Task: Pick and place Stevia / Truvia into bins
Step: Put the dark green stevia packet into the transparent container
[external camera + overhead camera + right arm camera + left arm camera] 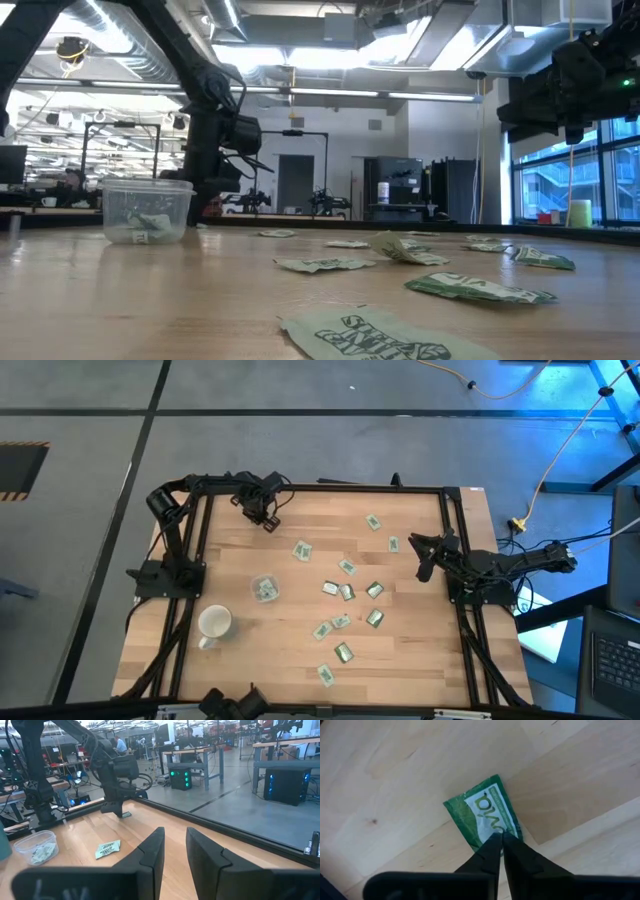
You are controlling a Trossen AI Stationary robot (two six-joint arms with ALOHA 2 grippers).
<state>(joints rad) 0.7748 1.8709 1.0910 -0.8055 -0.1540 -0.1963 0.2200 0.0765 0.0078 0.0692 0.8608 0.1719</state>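
Observation:
A green and white Stevia sachet lies flat on the wood at the table's far left. My left gripper points down over it, shut on one end of it; in the high view this gripper is near the far edge. The clear plastic cup stands left of the middle with sachets inside. Several more sachets lie scattered over the middle and right of the table. My right gripper waits open at the right edge, held level above the table. My left gripper pinches the sachet's end between its two fingertips, coming from above and pointing down. The rest of the sachet lies flat on the table. The fingertips themselves cover the exact place of contact.
A white mug with a handle stands near the cup, toward the near left. Dark frame rails run along the table's edges. Bare wood lies between the left gripper and the cup.

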